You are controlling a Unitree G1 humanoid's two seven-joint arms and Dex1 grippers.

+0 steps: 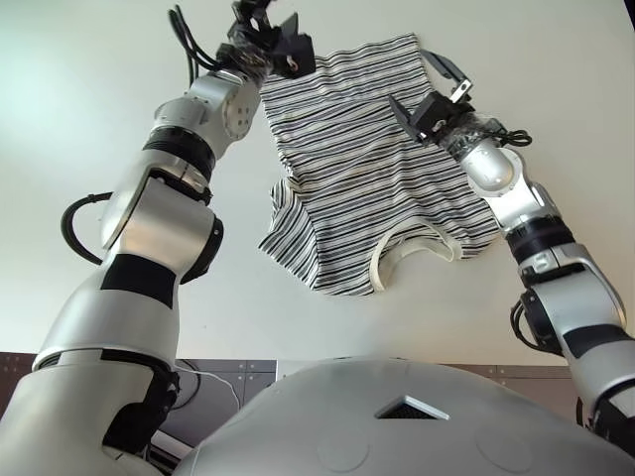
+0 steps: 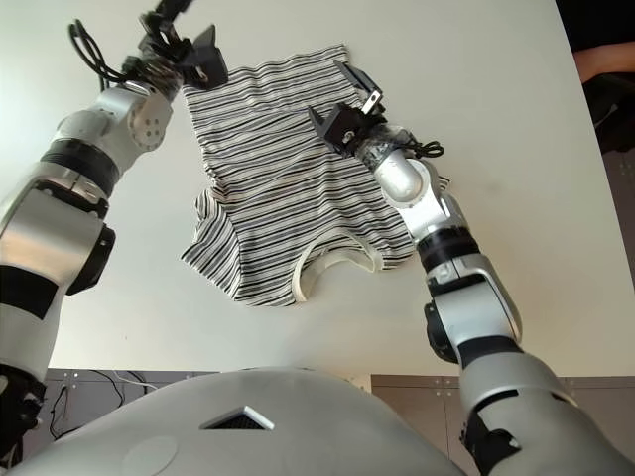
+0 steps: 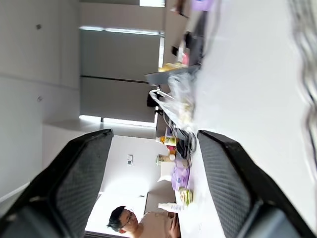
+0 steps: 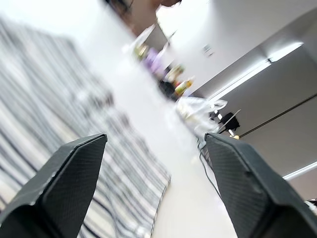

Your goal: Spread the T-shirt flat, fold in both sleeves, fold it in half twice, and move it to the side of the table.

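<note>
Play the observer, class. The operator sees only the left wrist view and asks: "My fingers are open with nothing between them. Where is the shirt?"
Observer: The striped shirt lies on the white table, and its far left corner is right by your left gripper.
Operator: Is it lying flat?
Observer: Not quite. The left sleeve is bunched up against the body of the shirt.
Operator: And the other arm?
Observer: The right gripper is open above the shirt's right side.
</note>
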